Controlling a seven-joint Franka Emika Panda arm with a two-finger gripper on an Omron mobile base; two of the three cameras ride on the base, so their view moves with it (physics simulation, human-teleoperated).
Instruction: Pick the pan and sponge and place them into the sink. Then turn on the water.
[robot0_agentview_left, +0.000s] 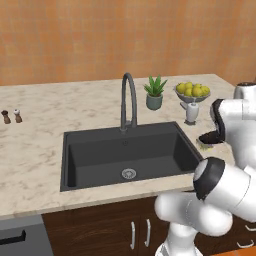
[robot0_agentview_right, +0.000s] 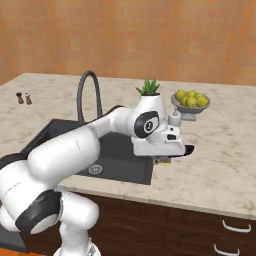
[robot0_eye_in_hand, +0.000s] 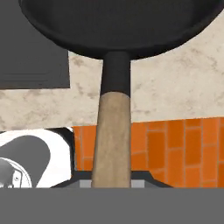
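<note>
The black pan (robot0_eye_in_hand: 118, 22) fills the top of the hand view, and its light wooden handle (robot0_eye_in_hand: 111, 140) runs down into my gripper (robot0_eye_in_hand: 111, 181), which is shut on it. From the base views the pan (robot0_agentview_left: 212, 136) hangs just above the counter, right of the sink (robot0_agentview_left: 67, 150), its far rim (robot0_agentview_right: 187, 149) poking out past the hand (robot0_agentview_right: 167, 145). The small yellow sponge (robot0_agentview_left: 205, 145) lies on the counter under the pan, and a bit of it (robot0_agentview_right: 162, 160) peeks out below the hand. No water shows at the dark arched faucet (robot0_agentview_left: 127, 95).
Behind the pan stand a bowl of lemons (robot0_agentview_left: 192, 91), a white soap dispenser and a potted plant (robot0_agentview_left: 155, 92). Two small shakers (robot0_agentview_left: 11, 116) sit far left on the counter. The silver drain (robot0_agentview_left: 128, 173) lies in the sink's floor.
</note>
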